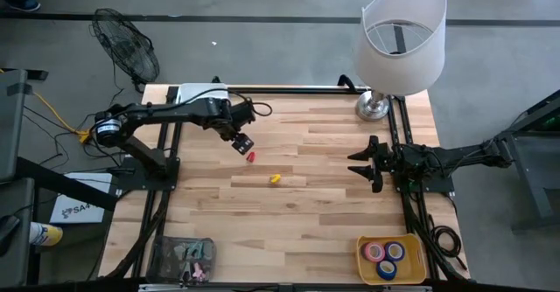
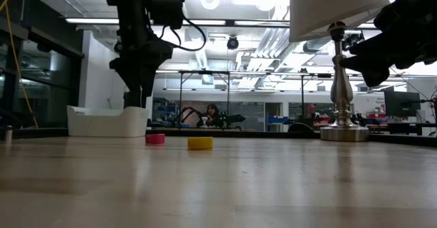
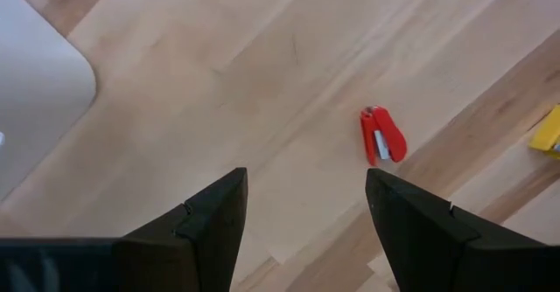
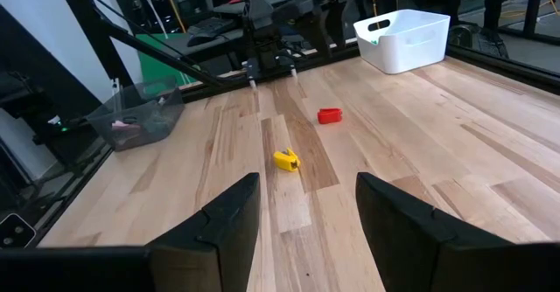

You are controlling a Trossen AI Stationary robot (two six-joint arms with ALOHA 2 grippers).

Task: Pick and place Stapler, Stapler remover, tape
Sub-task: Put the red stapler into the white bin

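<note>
Left tool [image 1: 242, 142] hovering with fingers spread and empty above the desk [image 1: 315, 213], red stapler just beside it, yellow item [image 1: 275, 179] nearer mid-desk, tape rolls [image 1: 385, 254] in yellow tray [image 1: 418, 266], right tool [image 1: 367, 163] parked open at desk edge.

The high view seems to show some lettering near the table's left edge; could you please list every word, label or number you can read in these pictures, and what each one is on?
"SA": the only letters legible, on a white sheet lying on the floor left of the table; the rest is too blurred to read.
Red stapler, yellow item, white bin, tape rolls: no readable markings.
</note>
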